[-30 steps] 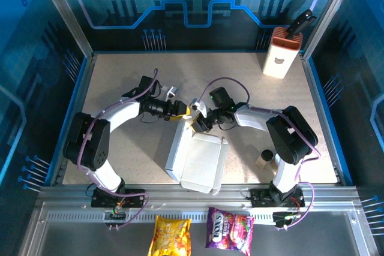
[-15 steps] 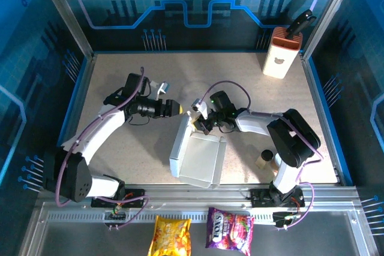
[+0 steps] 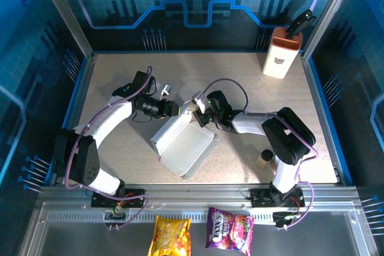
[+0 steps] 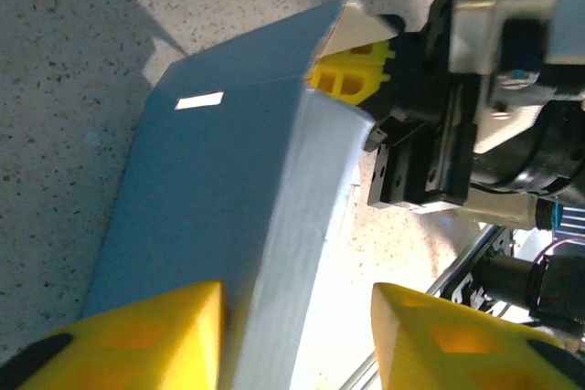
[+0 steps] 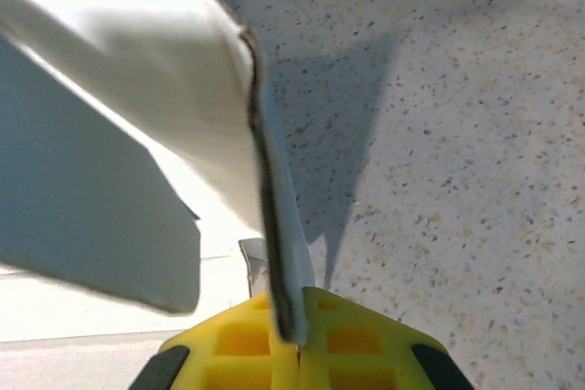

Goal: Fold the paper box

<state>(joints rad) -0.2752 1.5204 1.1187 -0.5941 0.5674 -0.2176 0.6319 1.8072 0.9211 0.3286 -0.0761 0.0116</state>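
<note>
Arms point(image 3: 111, 115) bent inward; right fingers point(image 5: 239, 342) clamped on paper box point(image 3: 183, 145), left fingers point(image 4: 137, 335) astride.

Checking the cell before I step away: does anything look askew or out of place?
The paper box lies skewed, diagonal to the edges of the table, with one flap pinched in the right gripper. Nothing looks spilled or torn.
</note>
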